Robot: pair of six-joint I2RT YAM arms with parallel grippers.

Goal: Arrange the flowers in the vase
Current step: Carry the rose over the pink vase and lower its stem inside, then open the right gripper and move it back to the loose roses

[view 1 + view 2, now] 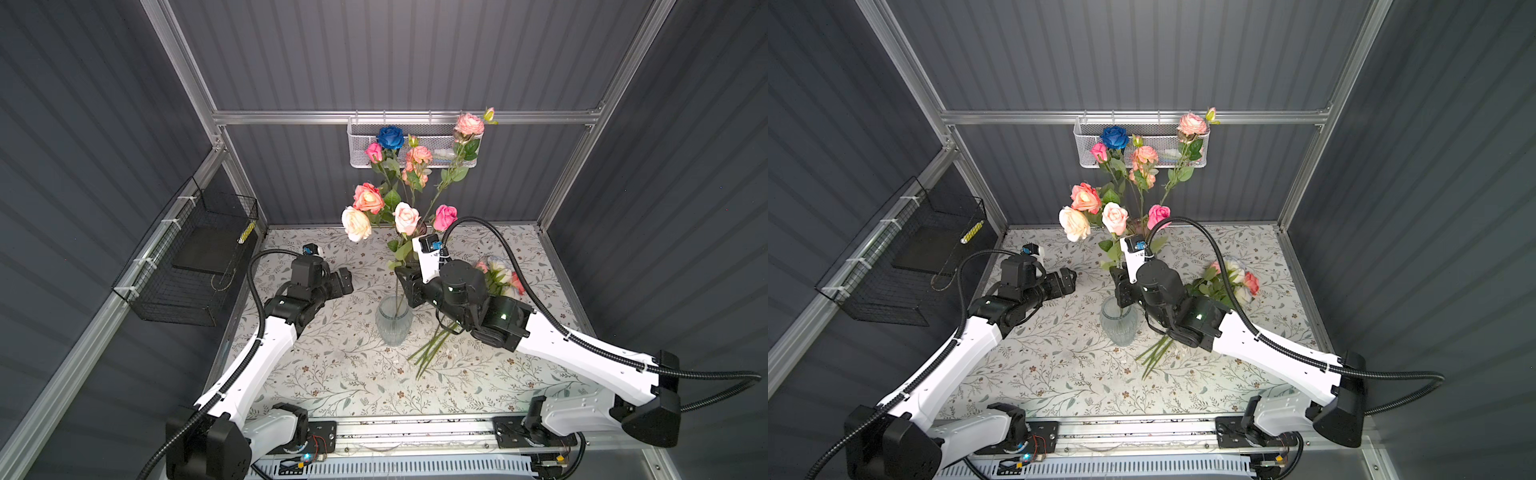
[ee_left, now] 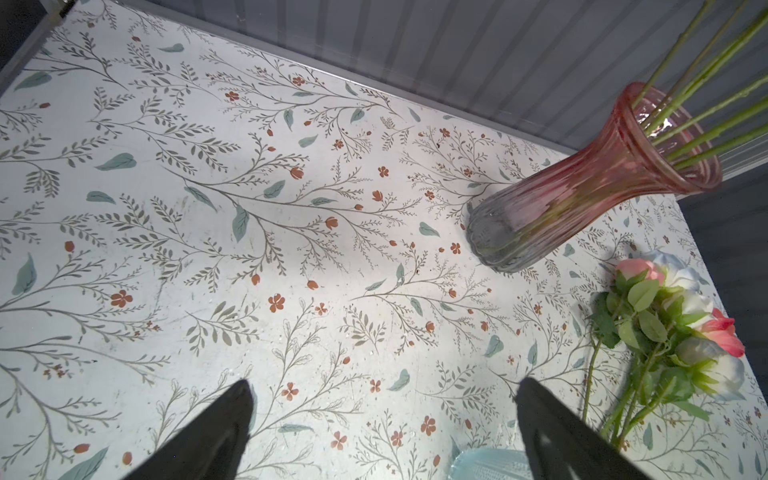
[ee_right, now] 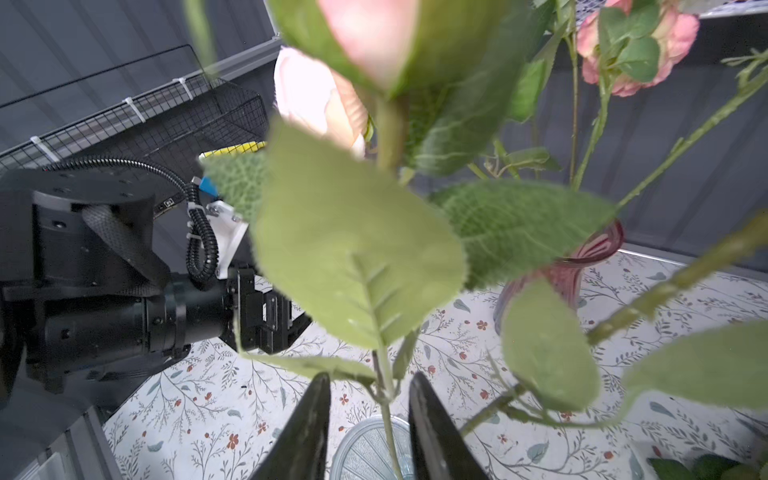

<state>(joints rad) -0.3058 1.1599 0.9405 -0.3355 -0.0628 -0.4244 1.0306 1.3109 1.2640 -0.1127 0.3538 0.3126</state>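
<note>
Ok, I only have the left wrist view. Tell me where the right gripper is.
Observer: The right gripper hangs just above the clear vase, with a rose stem running between its fingers down into the vase.
Operator: Say whether it grips that stem.
Observer: It does not. The right wrist view shows a gap on each side of the stem.
Operator: Describe the heads above the pink vase.
Observer: Pink and peach roses plus one blue rose. The tallest reach up in front of the white mesh basket on the back wall.
</note>
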